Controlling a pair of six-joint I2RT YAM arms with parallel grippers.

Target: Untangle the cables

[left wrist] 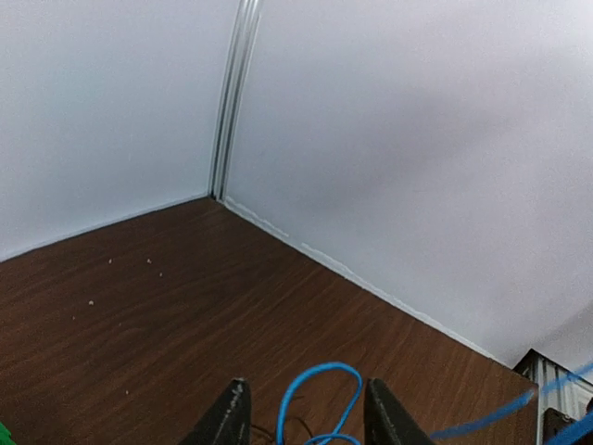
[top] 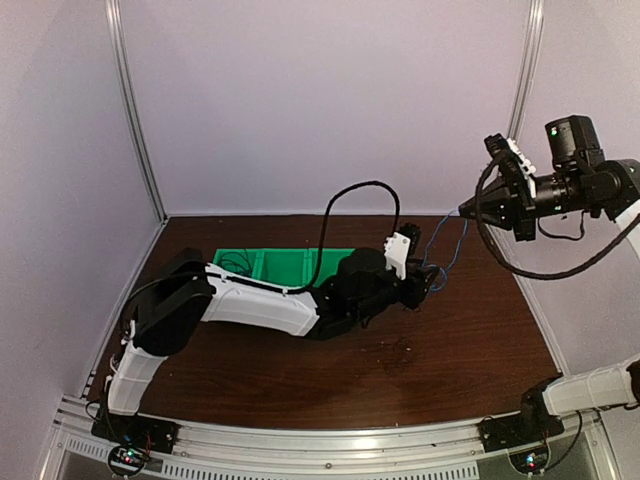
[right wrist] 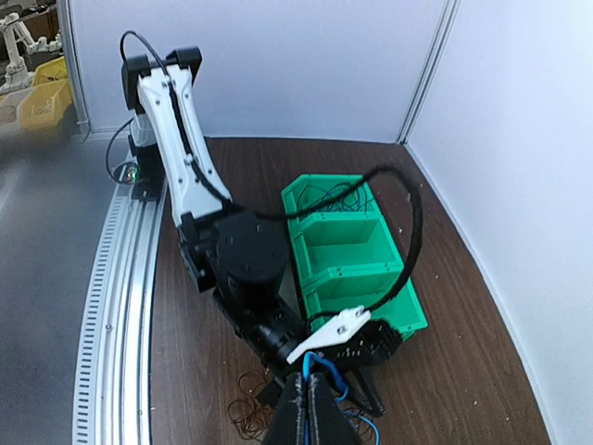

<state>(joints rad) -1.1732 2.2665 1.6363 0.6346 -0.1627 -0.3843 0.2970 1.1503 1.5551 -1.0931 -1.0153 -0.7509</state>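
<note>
Bright blue cable [left wrist: 326, 366] cropped, left pincer [left wrist: 307, 385] half-seen

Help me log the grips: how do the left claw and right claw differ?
The left claw stands open around a loop of the blue cable; the right claw is shut on that cable. The left claw is well above the table; the right claw is raised higher. Both are at the same blue cable.

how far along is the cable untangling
Some black cables already lie in the green bin. Now the right fingers pinch the blue cable raised, left fingers open around its lower loop. Dark curls on the table are left to sort.
</note>
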